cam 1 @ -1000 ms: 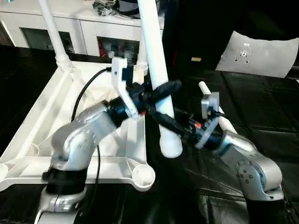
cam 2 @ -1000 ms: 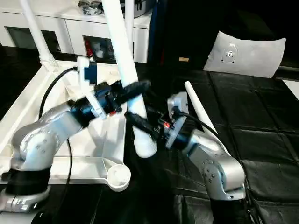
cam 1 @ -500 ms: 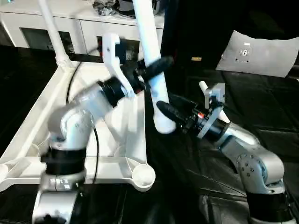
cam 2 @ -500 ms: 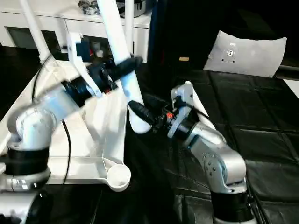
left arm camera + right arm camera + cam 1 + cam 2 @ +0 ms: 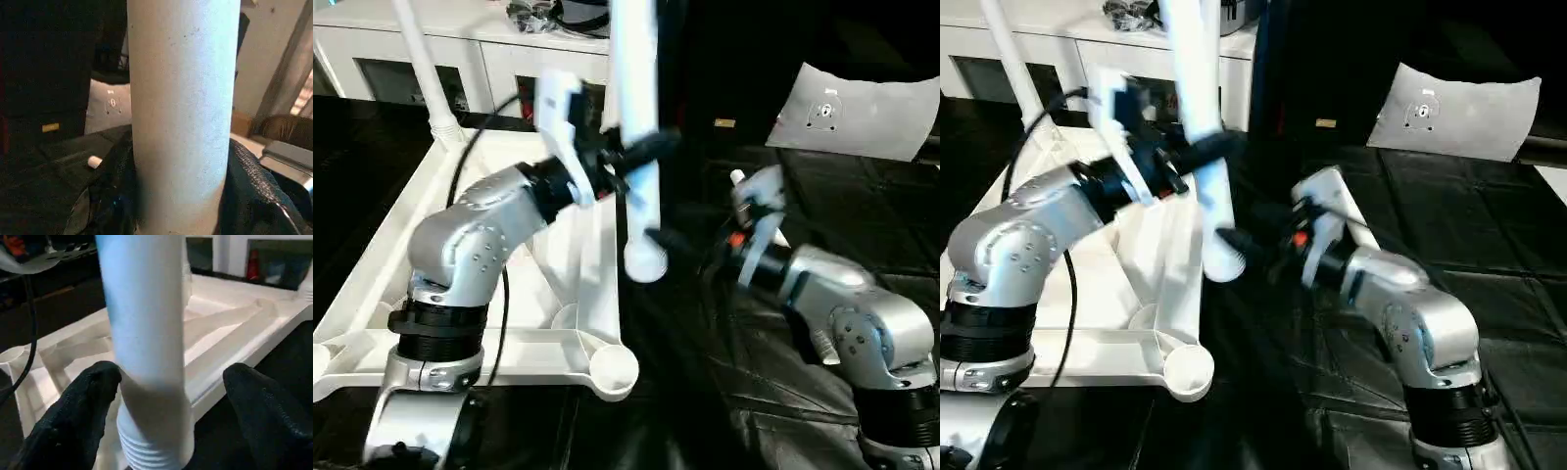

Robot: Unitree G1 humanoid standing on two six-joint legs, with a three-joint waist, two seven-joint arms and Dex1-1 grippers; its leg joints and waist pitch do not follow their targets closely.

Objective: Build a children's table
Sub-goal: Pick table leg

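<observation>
The white table top (image 5: 524, 338) lies upside down on the dark floor at the robot's left, its ribbed underside facing up and an empty round corner socket (image 5: 613, 368) at the near corner closest to the middle of the scene. One leg (image 5: 423, 73) already stands upright in the far left corner socket, rising toward the white cabinet (image 5: 460, 44) behind it. The left gripper (image 5: 625, 162) is clamped around a second leg (image 5: 636, 127), which it holds nearly upright in the air above the right edge of the table top; in the left wrist view the white tube (image 5: 183, 107) fills the space between the two black fingers (image 5: 249, 196), pressed against both. The leg's wide ribbed end (image 5: 644, 262) hangs free below that grip, over the gap between the table top and the right arm, and touches no socket. The right gripper (image 5: 690, 250) sits low beside that lower end with its jaws spread wide; the right wrist view shows its black fingers (image 5: 73, 421) standing on either side of the leg (image 5: 146, 357), the leg close to one finger and well apart from the other, so this gripper grips nothing. A further loose leg (image 5: 1332, 196) lies on the black floor behind the right forearm, and a grey cushion (image 5: 862, 113) rests farther back on the right.
</observation>
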